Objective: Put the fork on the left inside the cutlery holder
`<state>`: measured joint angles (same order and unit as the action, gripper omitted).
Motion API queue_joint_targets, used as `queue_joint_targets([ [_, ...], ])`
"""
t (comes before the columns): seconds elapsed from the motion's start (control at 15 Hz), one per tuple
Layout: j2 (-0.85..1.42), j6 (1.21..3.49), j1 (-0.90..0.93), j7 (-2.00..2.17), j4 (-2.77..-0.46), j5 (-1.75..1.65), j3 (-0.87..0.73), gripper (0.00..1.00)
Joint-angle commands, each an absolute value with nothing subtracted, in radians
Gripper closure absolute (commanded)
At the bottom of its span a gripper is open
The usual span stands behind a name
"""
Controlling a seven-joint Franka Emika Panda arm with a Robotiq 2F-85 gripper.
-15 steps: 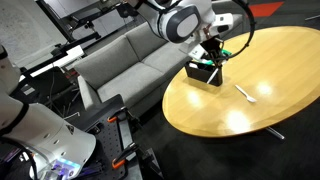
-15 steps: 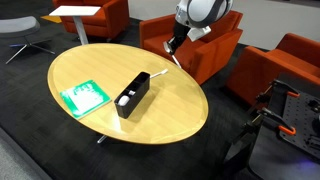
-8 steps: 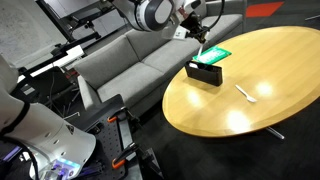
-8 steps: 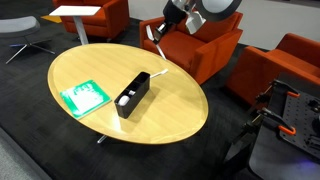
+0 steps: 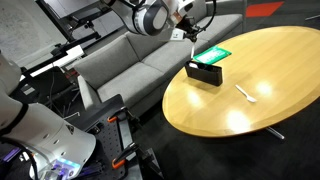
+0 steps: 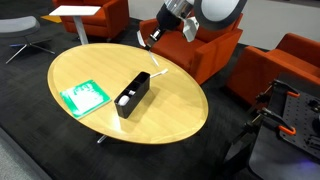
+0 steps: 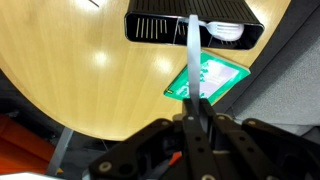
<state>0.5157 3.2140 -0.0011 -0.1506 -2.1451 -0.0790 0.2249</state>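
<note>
My gripper (image 7: 193, 112) is shut on the fork (image 7: 192, 52), a slim pale stick that points away from the jaws. I hold it high above the table edge in both exterior views (image 5: 190, 32) (image 6: 152, 38). The cutlery holder (image 7: 160, 28) is a low black box on the round wooden table, below and ahead of the fork tip. It also shows in both exterior views (image 5: 204, 72) (image 6: 132, 94). A white item (image 7: 226, 30) lies inside one end of it.
A flat green rectangle (image 7: 207, 80) (image 5: 212, 54) (image 6: 83, 96) lies beside the holder. Another pale utensil (image 5: 245, 93) (image 6: 159, 72) lies on the wooden table (image 5: 260, 70). A grey sofa (image 5: 130, 55) and orange armchairs (image 6: 290, 65) stand around the table.
The gripper has risen with the fork and swung towards the holder. The holder, the green rectangle and the other utensil have not moved.
</note>
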Motion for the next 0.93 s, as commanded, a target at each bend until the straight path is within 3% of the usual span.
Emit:
queue_joint_targets([
  [0.0, 0.516, 3.214, 0.002, -0.14, -2.143, -0.088, 0.22, 0.9],
  [0.07, 0.541, 3.232, 0.012, -0.142, -2.122, -0.091, 0.208, 0.98],
  [0.87, 0.863, 3.33, 0.06, -0.168, -1.79, -0.177, 0.156, 0.98],
])
